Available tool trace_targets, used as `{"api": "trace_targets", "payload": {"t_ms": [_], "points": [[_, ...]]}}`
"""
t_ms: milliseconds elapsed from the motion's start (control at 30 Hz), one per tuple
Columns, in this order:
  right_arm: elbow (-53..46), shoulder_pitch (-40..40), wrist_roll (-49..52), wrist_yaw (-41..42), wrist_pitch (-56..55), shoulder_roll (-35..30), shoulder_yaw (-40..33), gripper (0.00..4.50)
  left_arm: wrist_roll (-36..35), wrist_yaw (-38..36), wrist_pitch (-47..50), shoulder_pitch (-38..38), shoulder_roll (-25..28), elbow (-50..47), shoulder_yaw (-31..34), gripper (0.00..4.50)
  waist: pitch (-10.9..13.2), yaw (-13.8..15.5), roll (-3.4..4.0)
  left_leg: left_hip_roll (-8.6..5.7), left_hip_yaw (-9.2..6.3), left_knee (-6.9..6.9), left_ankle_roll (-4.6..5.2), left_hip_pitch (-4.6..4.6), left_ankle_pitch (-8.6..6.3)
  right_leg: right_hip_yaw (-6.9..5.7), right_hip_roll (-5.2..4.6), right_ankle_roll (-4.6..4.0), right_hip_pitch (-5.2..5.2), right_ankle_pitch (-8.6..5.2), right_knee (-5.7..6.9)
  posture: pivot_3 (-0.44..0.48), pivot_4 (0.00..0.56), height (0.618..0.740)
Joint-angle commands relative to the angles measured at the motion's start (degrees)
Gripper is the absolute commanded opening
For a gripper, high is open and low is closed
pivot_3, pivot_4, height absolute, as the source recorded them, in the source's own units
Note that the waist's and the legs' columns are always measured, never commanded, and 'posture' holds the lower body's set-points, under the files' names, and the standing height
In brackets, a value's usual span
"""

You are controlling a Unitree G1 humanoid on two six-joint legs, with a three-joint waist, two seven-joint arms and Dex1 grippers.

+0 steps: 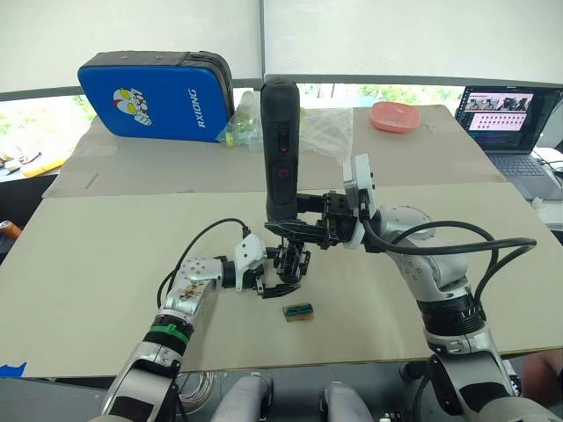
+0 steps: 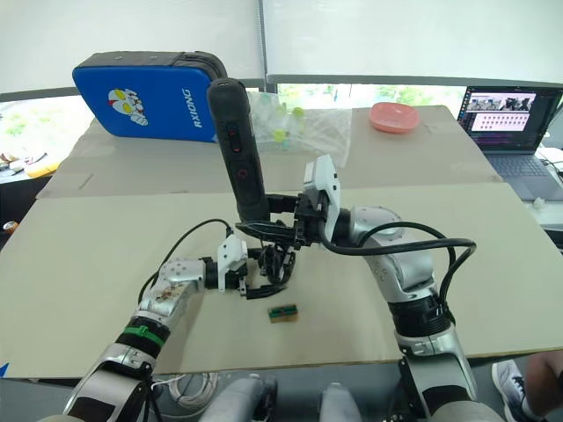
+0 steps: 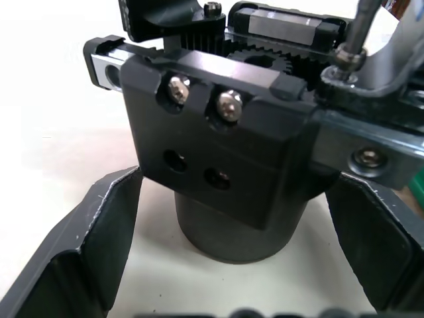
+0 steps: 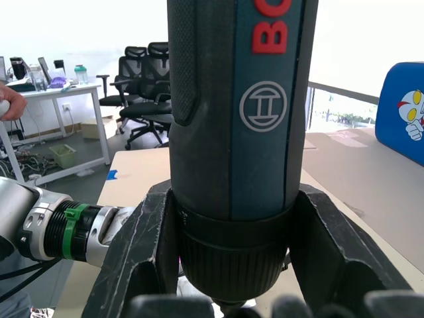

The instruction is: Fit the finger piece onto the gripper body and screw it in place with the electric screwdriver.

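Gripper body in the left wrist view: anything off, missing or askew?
Yes. The gripper body has two screws in its upper row, but the two holes below them are empty. The screwdriver bit comes down at the far corner, not over those holes. Left pincer stands open around the base.

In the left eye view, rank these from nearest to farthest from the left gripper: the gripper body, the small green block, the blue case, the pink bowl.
1. The gripper body, right at the left gripper, between its fingers.
2. The small green block, just in front on the table.
3. The blue case, at the far left edge.
4. The pink bowl, far right corner.
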Motion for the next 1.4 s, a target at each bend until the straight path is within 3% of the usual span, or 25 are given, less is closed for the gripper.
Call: {"api": "trace_targets", "payload": {"t_ms": [33, 133, 1400], "points": [[-2.2, -0.9, 0.4, 0.3, -1.8, 0.0, -0.6, 1.91, 1.3, -0.3, 0.4, 0.4, 0.0, 0.6, -1.6, 3.62, 0.0, 0.0, 0.00, 0.00, 0.00, 0.00, 0.00, 0.00, 0.00, 0.00, 0.00, 0.00, 0.00, 0.00, 0.00, 0.000, 0.150, 0.740], [-2.1, -0.9, 0.3, 0.3, -1.8, -0.1, -0.6, 1.91, 2.0, -0.2, 0.5, 0.7, 0.4, 0.7, -2.0, 2.28, 0.0, 0.0, -0.01, 0.00, 0.00, 0.00, 0.00, 0.00, 0.00, 0.00, 0.00, 0.00, 0.00, 0.00, 0.01, 0.000, 0.150, 0.740], [-1.7, 5.8, -3.8, -4.6, -3.7, 1.8, 3.1, 1.91, 1.9, 0.6, 3.0, 1.1, 0.0, -1.8, -2.8, 2.30, -0.2, 0.0, -0.03, 0.00, 0.00, 0.02, -0.01, 0.10, -0.01, -0.01, 0.01, 0.00, 0.13, 0.00, 0.00, 0.000, 0.150, 0.740]]}}
